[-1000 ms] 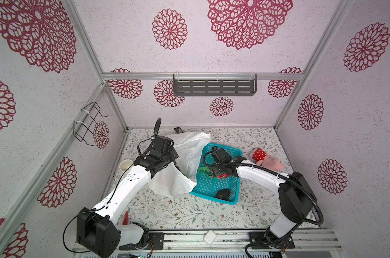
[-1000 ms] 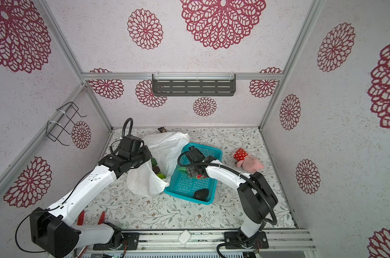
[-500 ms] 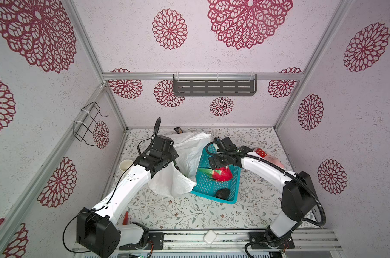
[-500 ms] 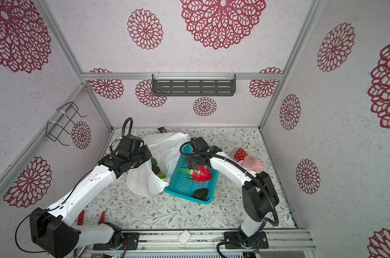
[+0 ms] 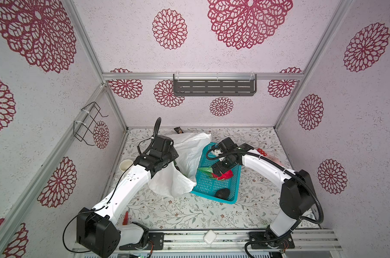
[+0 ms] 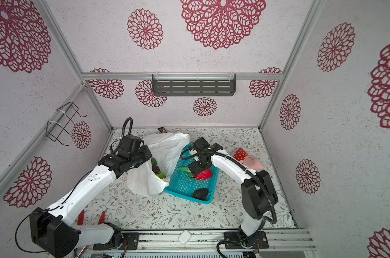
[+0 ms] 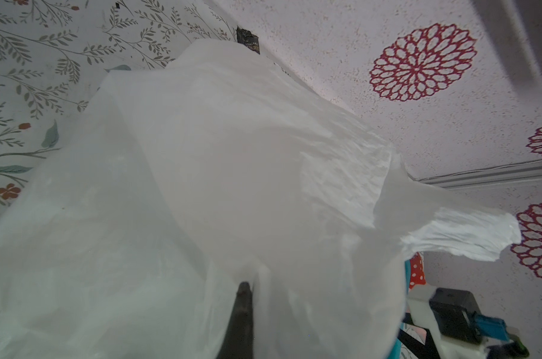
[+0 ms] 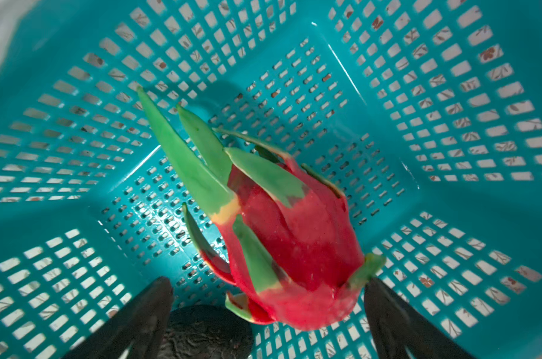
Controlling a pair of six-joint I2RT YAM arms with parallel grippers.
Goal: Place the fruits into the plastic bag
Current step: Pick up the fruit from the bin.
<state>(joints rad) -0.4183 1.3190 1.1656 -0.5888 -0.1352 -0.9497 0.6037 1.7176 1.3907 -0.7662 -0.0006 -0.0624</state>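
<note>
One bag point(image 5: 189, 154); one basket point(image 5: 208, 187); one dragon fruit point(image 5: 226, 175)

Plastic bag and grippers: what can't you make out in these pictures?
The fruits in the plastic bag: top views, folds and the left arm cover most; count unclear.
The left gripper: left wrist view, bag film hides all but one finger.
The avocado: right wrist view, cut by the frame edge and the open right gripper.
The dark packet: top views, too small to read.
</note>
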